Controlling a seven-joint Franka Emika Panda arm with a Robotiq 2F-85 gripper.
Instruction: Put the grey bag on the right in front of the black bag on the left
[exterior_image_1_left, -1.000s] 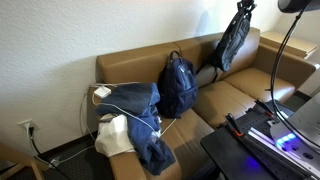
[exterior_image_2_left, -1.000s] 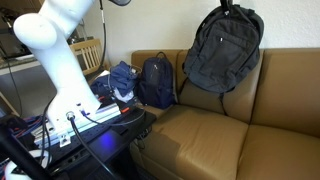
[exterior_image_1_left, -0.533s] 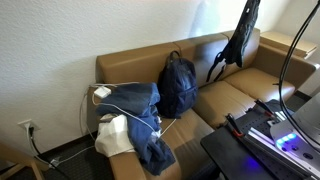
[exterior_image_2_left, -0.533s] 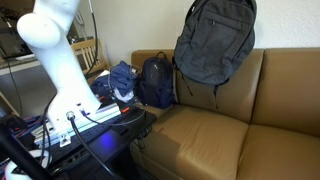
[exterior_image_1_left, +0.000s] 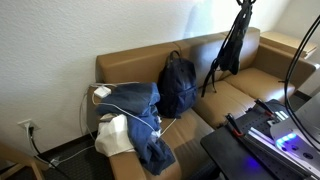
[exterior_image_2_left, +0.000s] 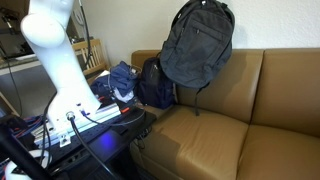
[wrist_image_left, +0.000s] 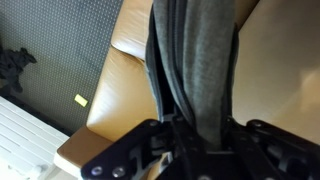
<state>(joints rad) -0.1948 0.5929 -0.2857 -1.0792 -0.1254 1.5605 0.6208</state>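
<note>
Carried toward nine o'clock, soft grey backpack (exterior_image_2_left: 197, 45) hangs limp and swaying, its top pinched in my gripper (wrist_image_left: 200, 126).

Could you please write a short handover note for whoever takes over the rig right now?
The gripper is shut on the grey bag, holding it by its top. The bag hangs in the air above the sofa.
The black bag stands upright against the sofa back, beside a pile of clothes.
Done: the grey bag is picked up and clear of the seat.
Left: lower it onto the seat cushion in front of the black bag, release it, and withdraw.
</note>
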